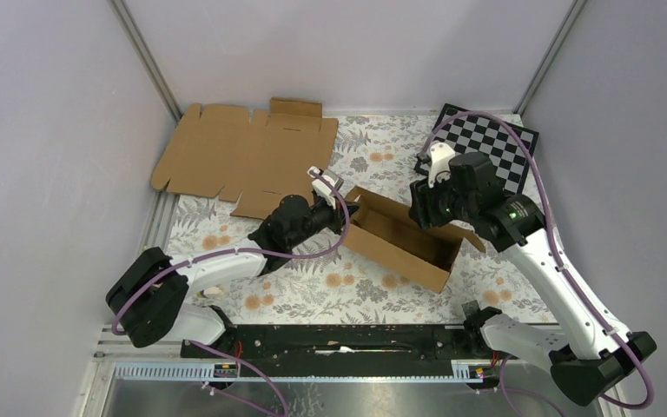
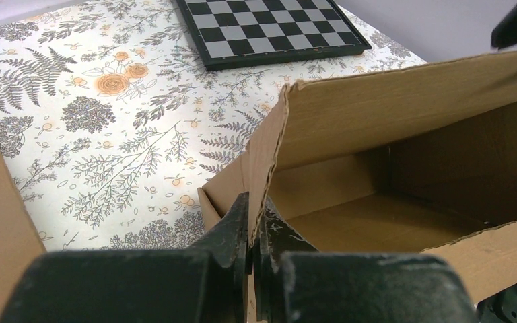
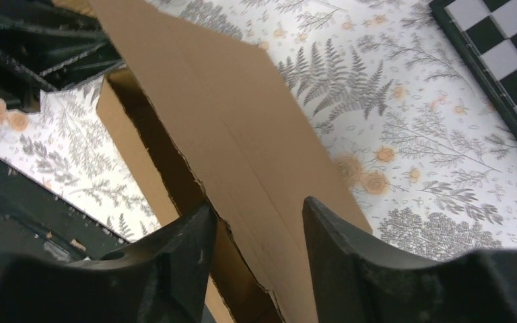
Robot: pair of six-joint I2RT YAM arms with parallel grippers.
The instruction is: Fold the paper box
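- The paper box [image 1: 399, 241] sits in the middle of the table [image 1: 313, 291] with its walls up.
- The left gripper [image 2: 252, 222] pinches one end wall tight.
- The right gripper [image 3: 256, 225] has its jaws apart around the back wall.
- I think some flaps are left to tuck in.

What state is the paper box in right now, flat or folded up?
Partly folded: the paper box has its walls standing around an empty interior, with the top uncovered. The left gripper pinches one end wall.
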